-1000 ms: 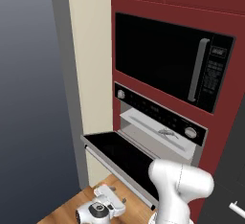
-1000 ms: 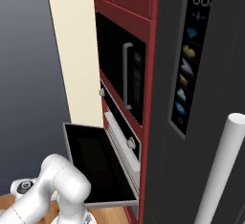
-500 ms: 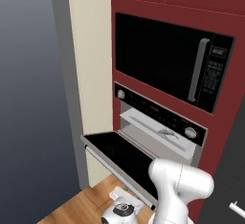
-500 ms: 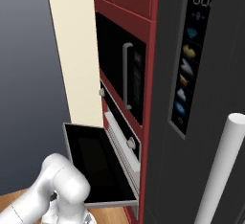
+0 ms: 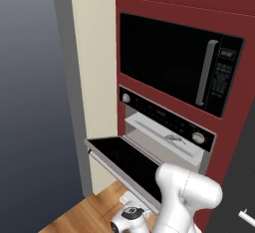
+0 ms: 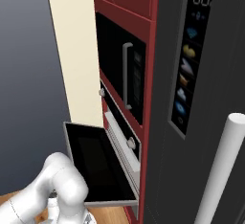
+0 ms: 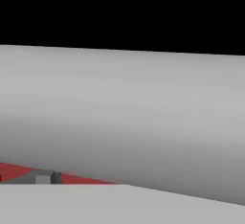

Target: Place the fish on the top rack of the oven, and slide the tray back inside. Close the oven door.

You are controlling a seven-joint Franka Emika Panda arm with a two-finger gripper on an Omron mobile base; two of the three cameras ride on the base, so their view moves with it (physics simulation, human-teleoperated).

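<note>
Arm is sitting folded low under the open oven door (image 5: 124, 160), glossy white shell, hand end raised off the wood-grain floor (image 5: 74, 217) just below the door's front edge; the gripper's fingertips themselves aren't resolving in either base view, but the pincer is standing fully wide with nothing in it. Hand view is showing a smooth pale grey rounded surface against black, a red strip at its lower left. Door is hanging flat and horizontal, black glass panel with grey edging. Behind it the oven (image 5: 167, 122) is showing a black control strip with round silver knobs, set in red cabinetry. The tray (image 5: 159, 136), a thin flat pale grey sheet, is lying in the cavity mouth, and the fish (image 5: 175, 138), slim, silvery with dark outline, is lying on it toward the right. Above, the microwave (image 5: 179, 67) is showing black glass with a vertical silver handle. Versus a second ago: wrist has been swinging from the left of the floor patch to right under the door; fish, tray, door unchanged.
</note>
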